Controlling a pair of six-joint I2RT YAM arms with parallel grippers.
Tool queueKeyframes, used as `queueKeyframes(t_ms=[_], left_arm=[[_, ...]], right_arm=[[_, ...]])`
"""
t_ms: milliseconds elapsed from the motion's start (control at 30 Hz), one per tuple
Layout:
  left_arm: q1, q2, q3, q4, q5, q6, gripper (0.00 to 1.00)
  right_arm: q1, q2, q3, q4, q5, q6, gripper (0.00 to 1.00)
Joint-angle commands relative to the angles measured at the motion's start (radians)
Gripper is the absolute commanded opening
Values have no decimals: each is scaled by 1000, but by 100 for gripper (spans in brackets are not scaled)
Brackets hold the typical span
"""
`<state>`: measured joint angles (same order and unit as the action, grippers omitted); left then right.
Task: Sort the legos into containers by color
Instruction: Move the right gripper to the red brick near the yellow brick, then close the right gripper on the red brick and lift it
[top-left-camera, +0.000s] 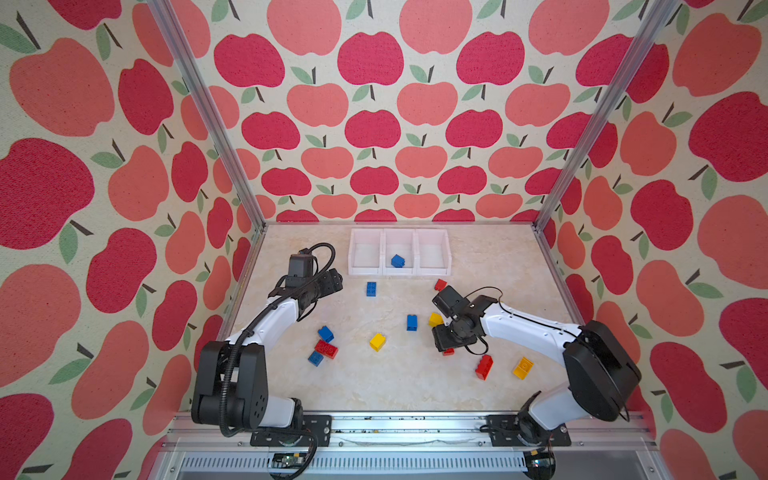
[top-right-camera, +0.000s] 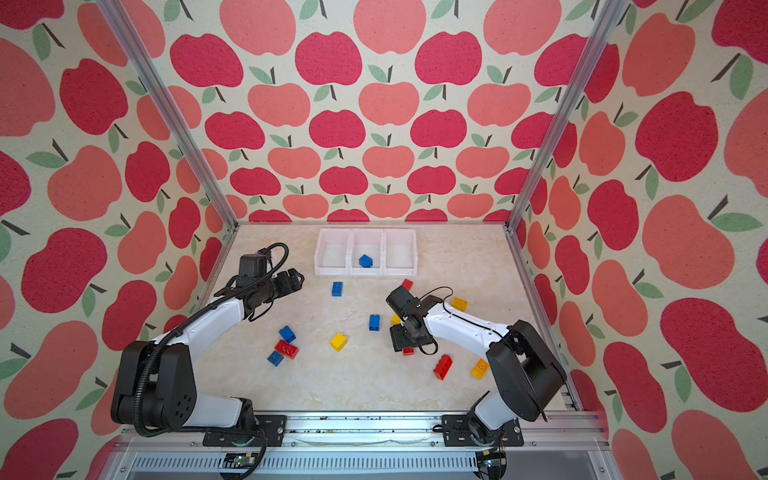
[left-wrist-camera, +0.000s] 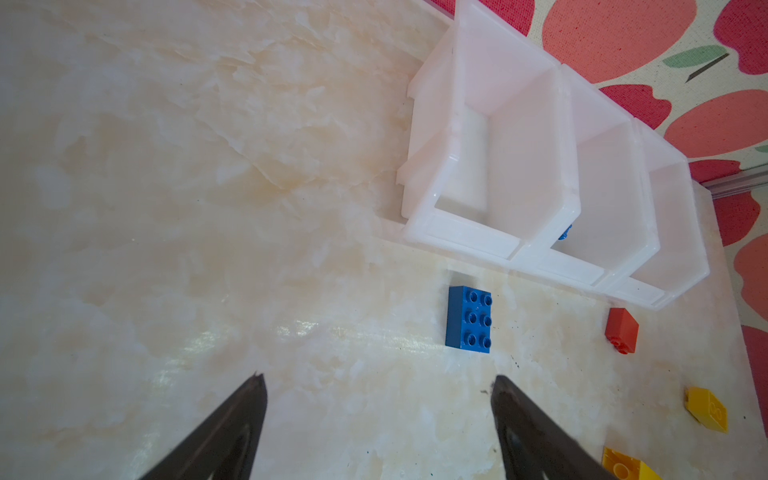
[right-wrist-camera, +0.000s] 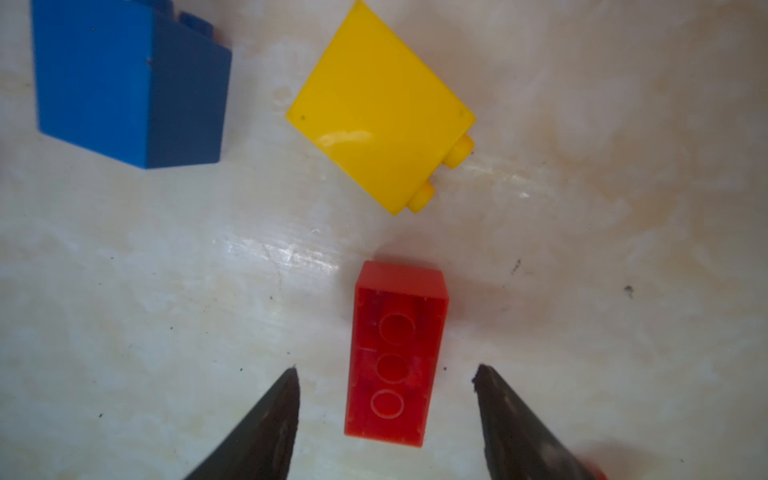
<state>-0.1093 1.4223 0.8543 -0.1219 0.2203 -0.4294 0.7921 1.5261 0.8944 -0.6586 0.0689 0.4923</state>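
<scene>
Straddling the upturned red brick (right-wrist-camera: 397, 353) on the bench, right of centre, the right hand (right-wrist-camera: 386, 368) has its fingers (right-wrist-camera: 266, 424) apart, not yet touching; centre them on the long sides, then squeeze squarely; the left hand (left-wrist-camera: 379, 377) hangs wide apart, empty, near the containers (top-left-camera: 365, 271).

White shells and black joints cover my left arm (top-left-camera: 270, 320) and right arm (top-left-camera: 528, 328) above the aluminium rail (top-left-camera: 407, 420), with a ribbed black hose (top-left-camera: 227, 374) and dark tapered left gripper (left-wrist-camera: 378, 380).
</scene>
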Motion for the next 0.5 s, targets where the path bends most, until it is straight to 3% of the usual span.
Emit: queueKeyframes(t_ms=[0, 267, 467], left_arm=[[-1, 14, 5, 4, 18, -9, 87], [-1, 14, 10, 1, 22, -9, 87], [-1, 9, -2, 4, 22, -9, 87]], right_arm=[[9, -8, -26, 30, 7, 26, 66], [16, 30, -21, 51, 6, 26, 49], [22, 52, -24, 52, 9, 28, 43]])
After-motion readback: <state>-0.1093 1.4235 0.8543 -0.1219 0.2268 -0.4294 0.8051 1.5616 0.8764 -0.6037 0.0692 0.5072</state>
